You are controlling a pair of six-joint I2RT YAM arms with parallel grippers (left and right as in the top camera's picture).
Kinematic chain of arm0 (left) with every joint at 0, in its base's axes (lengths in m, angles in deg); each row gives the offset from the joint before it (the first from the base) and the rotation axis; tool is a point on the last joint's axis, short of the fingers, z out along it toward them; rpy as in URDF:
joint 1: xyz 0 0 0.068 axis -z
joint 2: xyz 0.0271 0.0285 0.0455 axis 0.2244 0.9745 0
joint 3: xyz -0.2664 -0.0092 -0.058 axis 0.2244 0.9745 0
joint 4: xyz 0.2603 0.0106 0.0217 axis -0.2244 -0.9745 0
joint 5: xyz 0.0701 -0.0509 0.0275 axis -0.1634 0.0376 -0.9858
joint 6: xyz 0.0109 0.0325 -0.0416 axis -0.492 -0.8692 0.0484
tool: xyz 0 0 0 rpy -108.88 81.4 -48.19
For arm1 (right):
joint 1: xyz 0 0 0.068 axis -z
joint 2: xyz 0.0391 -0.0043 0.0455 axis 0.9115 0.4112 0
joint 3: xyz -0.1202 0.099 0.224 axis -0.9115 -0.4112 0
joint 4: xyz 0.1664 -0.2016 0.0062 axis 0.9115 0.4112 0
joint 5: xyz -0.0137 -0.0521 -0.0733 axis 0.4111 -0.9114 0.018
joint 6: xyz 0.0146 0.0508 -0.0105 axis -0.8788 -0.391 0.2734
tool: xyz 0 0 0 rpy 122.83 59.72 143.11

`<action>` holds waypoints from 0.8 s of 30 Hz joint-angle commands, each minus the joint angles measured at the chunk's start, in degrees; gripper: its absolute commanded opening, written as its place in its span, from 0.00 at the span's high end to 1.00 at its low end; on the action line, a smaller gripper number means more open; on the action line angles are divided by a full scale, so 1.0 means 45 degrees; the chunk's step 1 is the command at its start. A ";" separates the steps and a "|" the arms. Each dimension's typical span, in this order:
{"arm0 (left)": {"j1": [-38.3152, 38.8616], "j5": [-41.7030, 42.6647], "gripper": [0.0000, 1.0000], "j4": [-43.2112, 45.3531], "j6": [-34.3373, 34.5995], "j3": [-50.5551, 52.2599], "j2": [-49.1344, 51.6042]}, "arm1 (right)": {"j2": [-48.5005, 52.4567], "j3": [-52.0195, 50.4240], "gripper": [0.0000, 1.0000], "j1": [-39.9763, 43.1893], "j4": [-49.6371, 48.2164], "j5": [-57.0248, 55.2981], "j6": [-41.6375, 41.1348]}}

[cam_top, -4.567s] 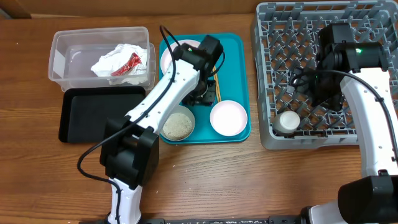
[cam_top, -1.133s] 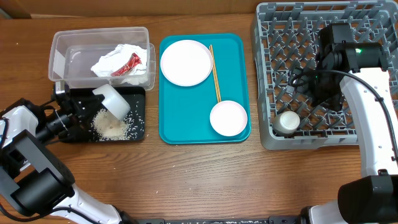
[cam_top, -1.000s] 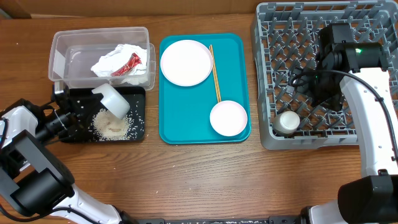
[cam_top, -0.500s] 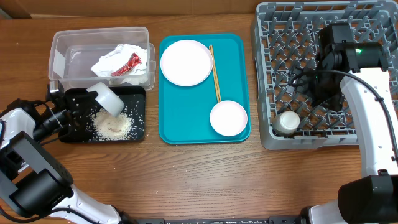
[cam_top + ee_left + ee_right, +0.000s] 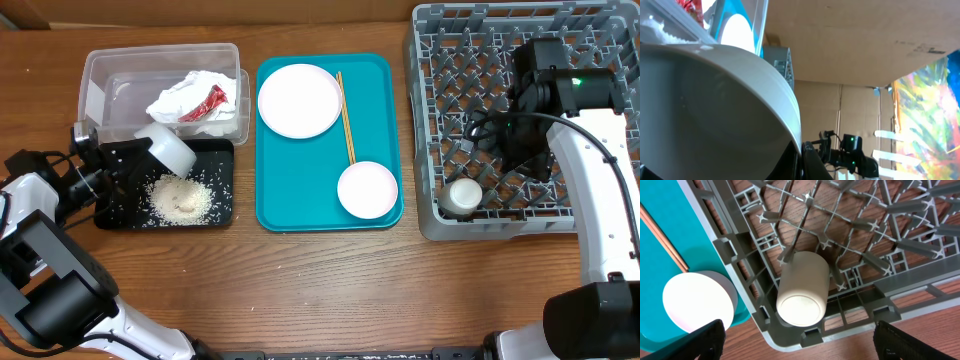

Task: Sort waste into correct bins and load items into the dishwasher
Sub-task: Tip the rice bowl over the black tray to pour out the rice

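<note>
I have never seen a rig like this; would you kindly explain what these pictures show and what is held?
Two robot arms work at a table. One picture looks down from above; the others come from a camera on each wrist. The left fingers grip a small white bowl, tipped over the black tray, where rice lies. The clear tub holds a napkin and red wrapper. The teal tray carries a plate, chopsticks and a second bowl. The right fingers hang open above the grey rack, where a cup rests.
</note>
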 commanded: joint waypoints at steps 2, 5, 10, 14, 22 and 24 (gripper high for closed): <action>0.0180 0.1015 0.96 -0.0228 0.0296 -0.0078 -0.0228 | -0.0034 0.0238 0.04 0.0024 0.0019 0.0058 -0.0005; 0.0228 0.0753 0.96 -0.0049 0.0262 -0.0073 -0.0228 | -0.0034 0.0238 0.04 0.0019 0.0005 0.0058 -0.0005; 0.0243 -0.0636 0.96 0.0189 0.0559 -0.0083 -0.0228 | -0.0034 0.0238 0.04 0.0019 0.0029 0.0053 0.0005; 0.0442 -0.1030 0.96 -0.0233 0.0330 -0.0092 -0.0403 | -0.0034 0.0238 0.04 0.0019 0.0049 0.0058 0.0000; 0.2113 -0.4682 0.96 -0.1622 -0.0452 -0.0981 -0.3113 | -0.0034 0.0238 0.04 0.0024 0.0325 0.0053 0.0000; 0.3147 -0.6071 0.96 -0.1613 -0.0452 -0.1282 -0.4007 | -0.0034 0.0238 0.04 0.0024 0.0311 0.0058 -0.0005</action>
